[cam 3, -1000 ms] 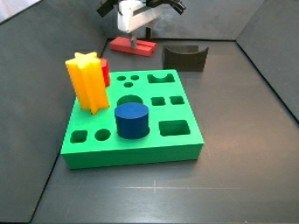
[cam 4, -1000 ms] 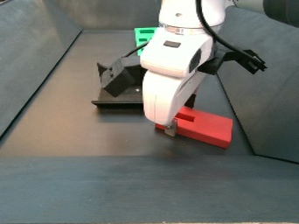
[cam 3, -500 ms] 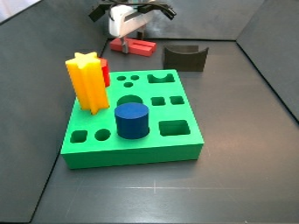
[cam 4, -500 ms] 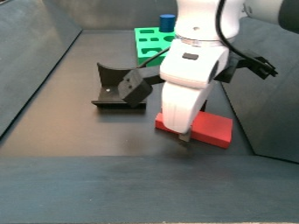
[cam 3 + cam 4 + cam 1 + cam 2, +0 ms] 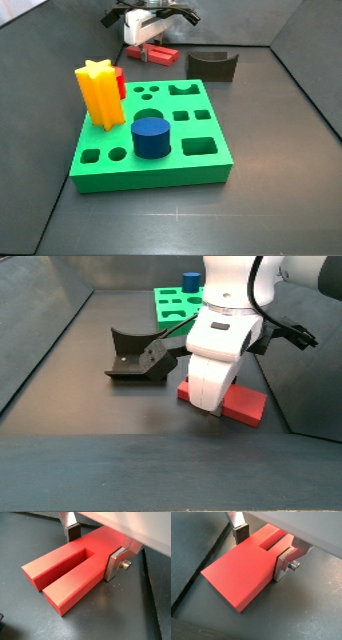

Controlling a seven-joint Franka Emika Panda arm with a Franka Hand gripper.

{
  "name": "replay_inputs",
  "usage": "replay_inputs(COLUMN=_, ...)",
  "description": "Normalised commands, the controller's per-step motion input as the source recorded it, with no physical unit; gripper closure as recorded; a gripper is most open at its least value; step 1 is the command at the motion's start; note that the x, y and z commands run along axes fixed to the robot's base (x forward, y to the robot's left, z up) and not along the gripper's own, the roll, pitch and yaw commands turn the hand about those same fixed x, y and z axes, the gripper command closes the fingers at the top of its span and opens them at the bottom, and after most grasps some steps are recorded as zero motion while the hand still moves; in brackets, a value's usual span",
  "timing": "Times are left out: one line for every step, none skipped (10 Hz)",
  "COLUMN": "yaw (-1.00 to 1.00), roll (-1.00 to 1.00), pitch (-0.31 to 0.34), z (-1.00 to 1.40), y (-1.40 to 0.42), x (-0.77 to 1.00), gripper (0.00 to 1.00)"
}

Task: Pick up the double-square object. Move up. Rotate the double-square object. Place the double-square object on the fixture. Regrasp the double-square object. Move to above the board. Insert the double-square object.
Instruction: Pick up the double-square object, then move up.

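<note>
The tool [image 5: 93,549] is clamped on the red block [image 5: 70,572], its silver fingers [image 5: 284,562] pressed to both long sides, in both wrist views. In a side view the block [image 5: 241,404] lies low over the dark floor [image 5: 80,466] under the white arm. Just beyond stands the fixture [image 5: 134,353], and farther back the green board [image 5: 170,301].

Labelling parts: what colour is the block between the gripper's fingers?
Red; the block shows best in a wrist view, gripper around it.
</note>
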Motion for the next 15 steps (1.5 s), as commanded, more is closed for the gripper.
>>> replay_inputs(yaw=0.00, roll=0.00, pitch=0.000, z=0.00, y=0.00, x=0.00, gripper=1.00)
replay_inputs(yaw=0.00, roll=0.00, pitch=0.000, z=0.00, y=0.00, x=0.00, gripper=1.00)
replay_inputs(yaw=0.00, roll=0.00, pitch=0.000, z=0.00, y=0.00, x=0.00, gripper=1.00)
replay_inputs(yaw=0.00, roll=0.00, pitch=0.000, z=0.00, y=0.00, x=0.00, gripper=1.00)
replay_inputs(yaw=0.00, roll=0.00, pitch=0.000, z=0.00, y=0.00, x=0.00, gripper=1.00)
replay_inputs(yaw=0.00, roll=0.00, pitch=0.000, z=0.00, y=0.00, x=0.00, gripper=1.00)
replay_inputs(yaw=0.00, roll=0.00, pitch=0.000, z=0.00, y=0.00, x=0.00, gripper=1.00)
replay_inputs(yaw=0.00, roll=0.00, pitch=0.000, z=0.00, y=0.00, x=0.00, gripper=1.00)
replay_inputs(yaw=0.00, roll=0.00, pitch=0.000, z=0.00, y=0.00, x=0.00, gripper=1.00)
replay_inputs(yaw=0.00, roll=0.00, pitch=0.000, z=0.00, y=0.00, x=0.00, gripper=1.00)
replay_inputs(yaw=0.00, roll=0.00, pitch=0.000, z=0.83, y=0.00, x=0.00, gripper=1.00)
replay_inputs(yaw=0.00, roll=0.00, pitch=0.024, z=0.77, y=-0.03, x=0.00, gripper=1.00)
replay_inputs(yaw=0.00, roll=0.03, pitch=0.068, z=0.60, y=-0.02, x=0.00, gripper=1.00)
replay_inputs(yaw=-0.01, roll=0.05, pitch=0.092, z=0.46, y=-0.01, x=0.00, gripper=1.00)
replay_inputs(yaw=-0.01, roll=0.09, pitch=0.103, z=0.27, y=-0.01, x=-0.01, gripper=1.00)
